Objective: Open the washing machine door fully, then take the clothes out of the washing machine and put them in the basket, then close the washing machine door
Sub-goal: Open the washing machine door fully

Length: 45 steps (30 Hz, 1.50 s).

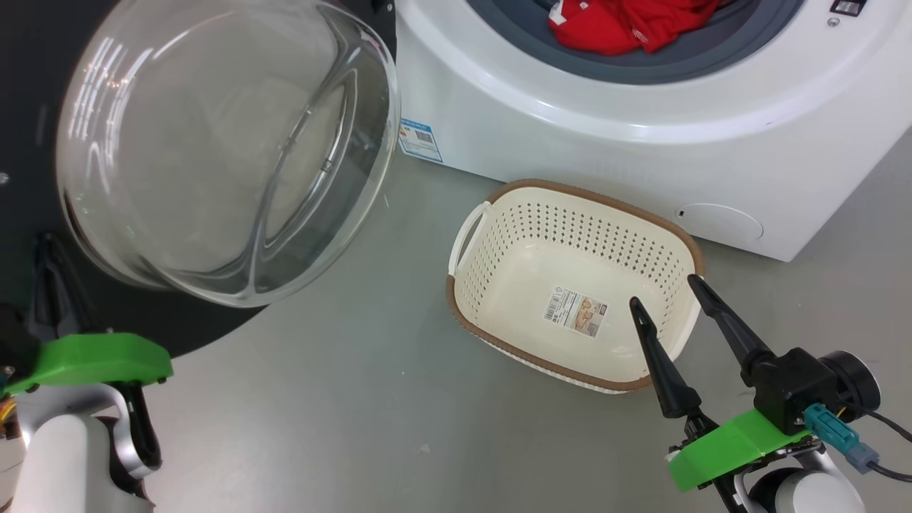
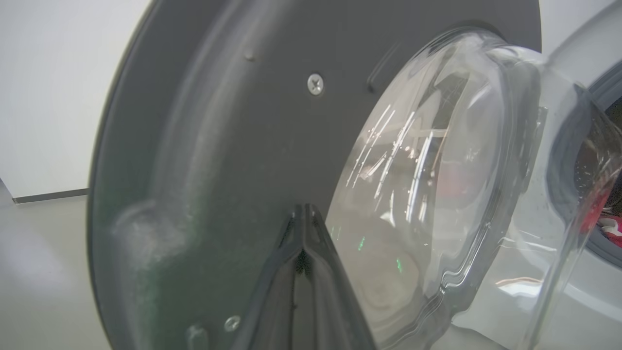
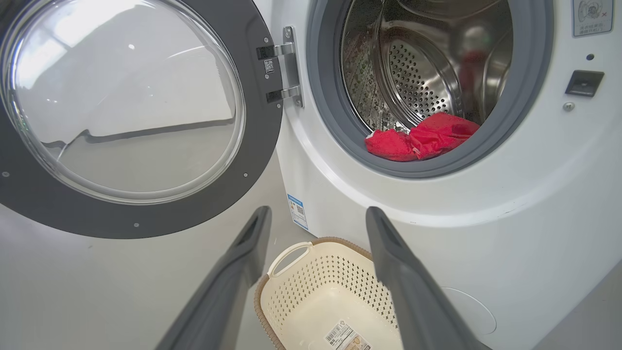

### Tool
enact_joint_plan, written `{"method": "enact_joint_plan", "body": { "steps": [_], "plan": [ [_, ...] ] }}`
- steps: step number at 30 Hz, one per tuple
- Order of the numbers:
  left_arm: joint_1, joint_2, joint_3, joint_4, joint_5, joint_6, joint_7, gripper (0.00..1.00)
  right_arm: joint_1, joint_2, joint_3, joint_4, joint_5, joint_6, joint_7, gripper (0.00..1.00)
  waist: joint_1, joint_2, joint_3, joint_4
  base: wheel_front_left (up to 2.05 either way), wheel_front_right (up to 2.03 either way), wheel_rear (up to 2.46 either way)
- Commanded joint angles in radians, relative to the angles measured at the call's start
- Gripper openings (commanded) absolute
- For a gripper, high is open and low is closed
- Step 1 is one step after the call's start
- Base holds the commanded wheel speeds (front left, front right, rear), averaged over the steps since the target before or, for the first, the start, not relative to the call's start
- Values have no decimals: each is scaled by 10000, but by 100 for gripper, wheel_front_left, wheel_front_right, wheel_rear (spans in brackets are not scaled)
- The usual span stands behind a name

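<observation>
Though its print looks unreadable, the basket point(image 1: 570, 228) bears a label point(image 1: 576, 312).

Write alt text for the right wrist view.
A white washing machine stands with its round door swung open to the left and red clothes lying at the mouth of the steel drum. Below, the right gripper, jaws open, frames a cream basket on the floor.

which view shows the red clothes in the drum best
Right wrist view: the red clothes lie unobstructed at the drum's front lip. The head view cuts them off at its top edge; the left wrist view gives a red smear behind the door glass.
</observation>
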<state>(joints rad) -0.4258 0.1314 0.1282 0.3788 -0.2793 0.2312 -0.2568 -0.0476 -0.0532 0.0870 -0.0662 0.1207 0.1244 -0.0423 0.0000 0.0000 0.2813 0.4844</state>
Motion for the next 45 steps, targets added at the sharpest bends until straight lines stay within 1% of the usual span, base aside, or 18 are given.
{"method": "enact_joint_plan", "body": {
  "steps": [1, 5, 14, 24, 32, 39, 40, 41, 42, 43, 44, 45],
  "plan": [
    [-347, 457, 577, 72, 139, -61, -49, 0, -205, 30, 268, -352, -127, 63, 48, 100, 0, 0, 75, -21, 0, 0, 0],
    [-509, 498, 744, 342, 273, -46, -49, 0, -240, 30, 254, -398, -183, 63, 91, 100, 0, 0, 155, -50, 0, 0, 0],
    [-800, 436, 1202, 733, 449, -209, -49, 0, -234, 30, 251, -445, -291, 63, 176, 100, 0, 0, 255, -85, 0, 0, 0],
    [-837, 299, 1674, 775, 642, -419, -49, 0, -341, 30, 254, -391, -260, 63, 168, 100, 0, 0, 237, -128, 0, 0, 0],
    [-771, 161, 1925, 568, 704, -883, -49, 0, -390, 30, 244, -249, -182, 63, 45, 100, 0, 0, 135, -186, 0, 0, 0],
    [-298, -120, 2109, -357, 828, -1282, -49, 0, -443, 30, 204, -8, 45, 63, -207, 100, 0, 0, -174, -337, 0, 0, 0],
    [-213, -169, 2123, -526, 842, -1328, -49, 4, -453, 30, 187, 29, 75, 63, -254, 100, 0, 0, -216, -370, 0, 0, 0],
    [-44, -282, 2167, -972, 853, -1408, -49, 37, -462, 30, 158, 110, 150, 63, -360, 100, 0, 0, -316, -458, 0, 0, 0],
    [50, -336, 2187, -1200, 848, -1462, -49, 49, -466, 30, 147, 154, 190, 63, -413, 100, 0, 0, -364, -513, 0, 0, 0],
    [139, -394, 2202, -1434, 812, -1540, -49, 83, -474, 30, 129, 201, 222, 63, -471, 100, 0, 0, -405, -574, 0, 0, 0],
    [231, -452, 2196, -1661, 782, -1622, -49, 94, -485, 30, 104, 255, 260, 63, -538, 100, 0, 0, -451, -639, 0, 0, 0],
    [327, -505, 2169, -1872, 754, -1706, -49, 97, -496, 30, 77, 314, 292, 63, -597, 100, 0, 0, -496, -706, 0, 0, 0]
  ]
}}
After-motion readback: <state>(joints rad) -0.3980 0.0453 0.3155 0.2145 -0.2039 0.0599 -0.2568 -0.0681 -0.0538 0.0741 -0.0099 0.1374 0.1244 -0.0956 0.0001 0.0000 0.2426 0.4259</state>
